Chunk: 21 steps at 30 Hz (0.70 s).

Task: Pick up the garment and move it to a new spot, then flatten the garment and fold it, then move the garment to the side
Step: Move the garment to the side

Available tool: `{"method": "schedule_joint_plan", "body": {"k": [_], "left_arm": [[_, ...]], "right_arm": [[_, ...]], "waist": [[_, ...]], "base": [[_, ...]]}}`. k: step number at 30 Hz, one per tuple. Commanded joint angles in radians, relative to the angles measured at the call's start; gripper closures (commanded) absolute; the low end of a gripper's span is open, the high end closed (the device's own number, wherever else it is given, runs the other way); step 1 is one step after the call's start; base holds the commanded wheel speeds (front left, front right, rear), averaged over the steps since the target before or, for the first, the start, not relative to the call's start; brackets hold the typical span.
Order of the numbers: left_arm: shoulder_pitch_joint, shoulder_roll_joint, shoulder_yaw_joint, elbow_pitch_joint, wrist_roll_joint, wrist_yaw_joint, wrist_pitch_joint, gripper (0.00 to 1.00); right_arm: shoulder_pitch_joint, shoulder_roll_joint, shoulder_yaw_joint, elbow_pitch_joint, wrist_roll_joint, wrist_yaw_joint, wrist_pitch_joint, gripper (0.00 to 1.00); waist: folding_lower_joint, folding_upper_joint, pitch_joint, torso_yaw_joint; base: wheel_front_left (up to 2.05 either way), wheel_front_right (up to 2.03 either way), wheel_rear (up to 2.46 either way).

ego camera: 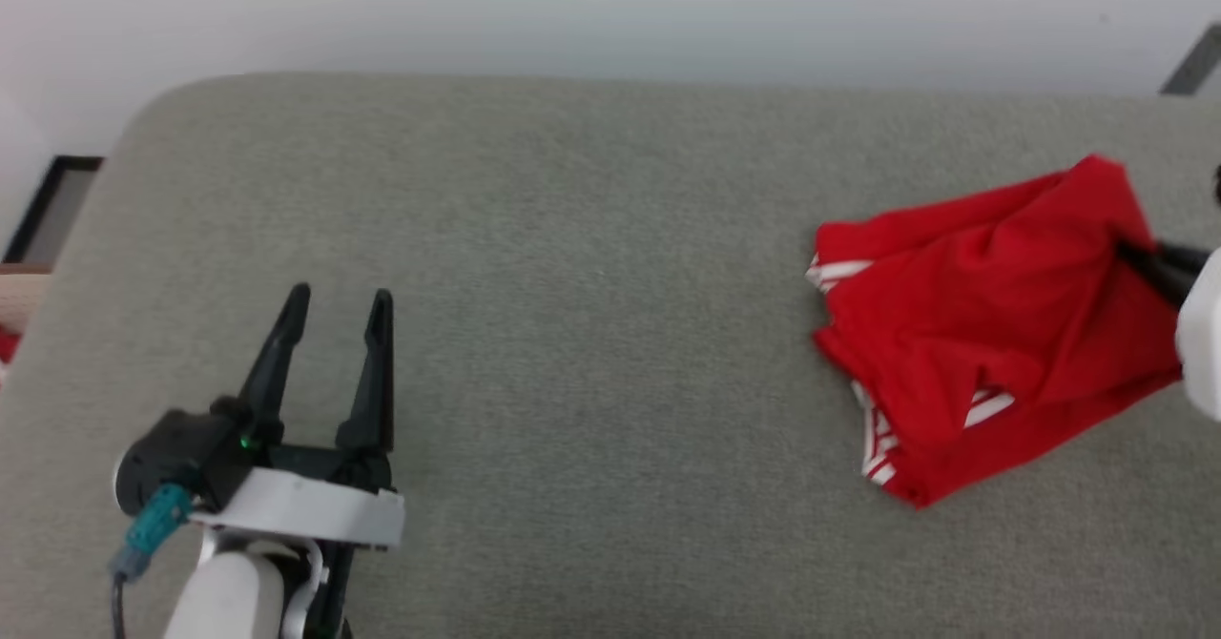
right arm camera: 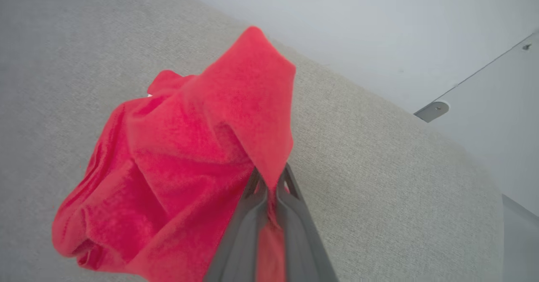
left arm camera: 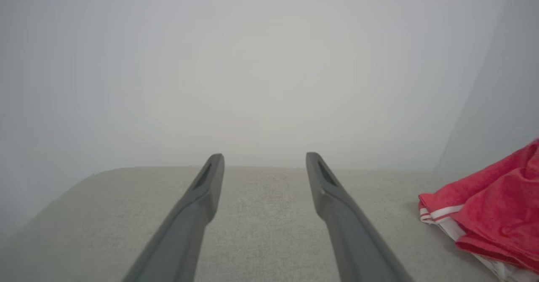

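Observation:
The garment [ego camera: 983, 324] is a bunched red shirt with white-and-red striped trim, lying at the right of the grey surface. My right gripper [ego camera: 1140, 262] comes in from the right edge and is shut on a fold of its red cloth. In the right wrist view the two fingers pinch the garment [right arm camera: 185, 160] at the right gripper's [right arm camera: 270, 179] tips, and a peak of cloth stands up above them. My left gripper [ego camera: 339, 310] rests open at the lower left, far from the shirt, with nothing between its fingers. In the left wrist view, the left gripper [left arm camera: 265, 160] points at the wall, and the garment [left arm camera: 492, 214] lies at the right.
The grey fabric-covered surface [ego camera: 591, 334] has a rounded far-left corner and ends at a pale wall [ego camera: 610, 10]. A dark-framed object [ego camera: 48, 205] sits beyond the left edge. A metal bracket [right arm camera: 433, 110] is fixed on the wall past the right end.

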Motion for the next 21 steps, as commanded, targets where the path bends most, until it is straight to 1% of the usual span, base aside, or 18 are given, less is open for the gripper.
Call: {"method": "schedule_joint_plan", "body": {"k": [1, 6, 11, 16, 21], "left_arm": [[-0.024, 0.007, -0.002, -0.002, 0.001, -0.002, 0.001, 0.0], [-0.088, 0.029, -0.015, 0.0, -0.003, -0.002, 0.001, 0.0], [-0.147, 0.05, -0.037, 0.002, 0.002, -0.002, 0.001, 0.0], [-0.2, 0.076, -0.061, 0.007, -0.005, -0.002, 0.001, 0.0], [-0.237, 0.094, -0.074, 0.008, -0.006, -0.002, 0.001, 0.0]], "right_arm": [[-0.029, -0.013, 0.001, 0.0, 0.004, -0.001, -0.015, 1.0], [-0.091, -0.06, 0.026, 0.036, 0.019, -0.001, -0.064, 1.0], [-0.146, -0.094, 0.043, 0.083, 0.012, -0.001, -0.122, 1.0], [-0.203, -0.138, 0.095, 0.143, 0.018, -0.001, -0.185, 1.0], [-0.262, -0.162, 0.125, 0.201, -0.011, -0.001, -0.249, 1.0]], "waist": [[0.0, 0.0, 0.061, -0.058], [0.0, 0.0, 0.119, -0.109], [0.0, 0.0, 0.168, -0.154], [0.0, 0.0, 0.212, -0.188], [0.0, 0.0, 0.254, -0.22]], "base": [[0.0, 0.0, 0.0], [0.0, 0.0, 0.0], [0.0, 0.0, 0.0], [0.0, 0.0, 0.0], [0.0, 0.0, 0.0]]}}
